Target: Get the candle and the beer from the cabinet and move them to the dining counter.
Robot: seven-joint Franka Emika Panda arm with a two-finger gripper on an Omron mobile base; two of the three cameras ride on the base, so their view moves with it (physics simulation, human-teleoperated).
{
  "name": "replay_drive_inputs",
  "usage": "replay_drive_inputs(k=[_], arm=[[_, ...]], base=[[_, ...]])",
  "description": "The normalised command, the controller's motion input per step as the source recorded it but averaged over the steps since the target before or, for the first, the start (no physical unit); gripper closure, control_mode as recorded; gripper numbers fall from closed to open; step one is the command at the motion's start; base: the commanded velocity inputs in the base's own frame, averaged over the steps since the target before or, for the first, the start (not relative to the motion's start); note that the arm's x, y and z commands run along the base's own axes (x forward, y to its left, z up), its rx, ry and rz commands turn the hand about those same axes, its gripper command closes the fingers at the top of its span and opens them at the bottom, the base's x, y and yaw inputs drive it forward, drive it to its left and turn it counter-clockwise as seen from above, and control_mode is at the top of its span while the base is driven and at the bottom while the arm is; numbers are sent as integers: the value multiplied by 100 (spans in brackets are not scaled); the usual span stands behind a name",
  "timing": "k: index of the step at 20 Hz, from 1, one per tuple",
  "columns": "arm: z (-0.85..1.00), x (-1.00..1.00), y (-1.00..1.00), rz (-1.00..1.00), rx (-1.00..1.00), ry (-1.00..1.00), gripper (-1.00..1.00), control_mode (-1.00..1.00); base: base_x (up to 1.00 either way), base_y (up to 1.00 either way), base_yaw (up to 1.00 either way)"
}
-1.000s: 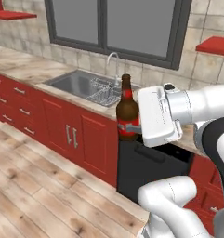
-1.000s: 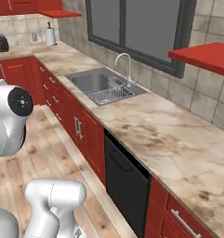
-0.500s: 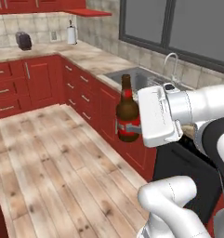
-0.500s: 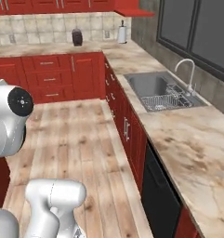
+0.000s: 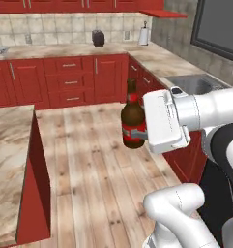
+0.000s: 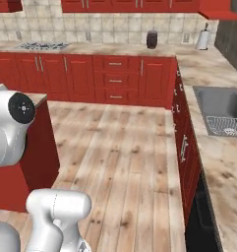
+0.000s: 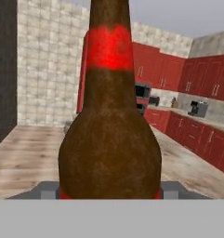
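The beer (image 5: 133, 122) is a dark brown bottle with a red label and a red neck band. It hangs upright over the wooden floor, and my gripper (image 5: 140, 135) is shut on its lower body from the right. The hand view has the beer (image 7: 110, 139) close up, with the gripper (image 7: 111, 191) at its base. The dining counter (image 5: 6, 160), marbled on top with a red base, stands at the left, and its corner (image 6: 39, 100) shows behind my arm. The candle is out of view. Whether the thin red shelf board (image 5: 164, 13) at the upper right is the cabinet, I cannot tell.
Red cabinets with drawers (image 5: 72, 80) line the far wall under a marbled counter holding a dark jar (image 5: 97, 38) and a paper towel roll (image 5: 144, 35). A sink (image 6: 221, 110) sits in the right-hand counter. Wooden floor (image 6: 125, 147) lies open between island and cabinets.
The whole picture has swung, so the base has turned: sink and window slid off to the right, and the far wall and the island came into view. The beer stays in my gripper.
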Motion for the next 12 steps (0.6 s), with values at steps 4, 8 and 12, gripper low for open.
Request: replay_drive_inputs(k=[4,8,12], arm=[[0,0,0,0,0,0,100,100],[0,0,0,0,0,0,100,100],[0,0,0,0,0,0,100,100]], base=[[-27,-2,54],[-26,-2,53],[-21,-1,53]])
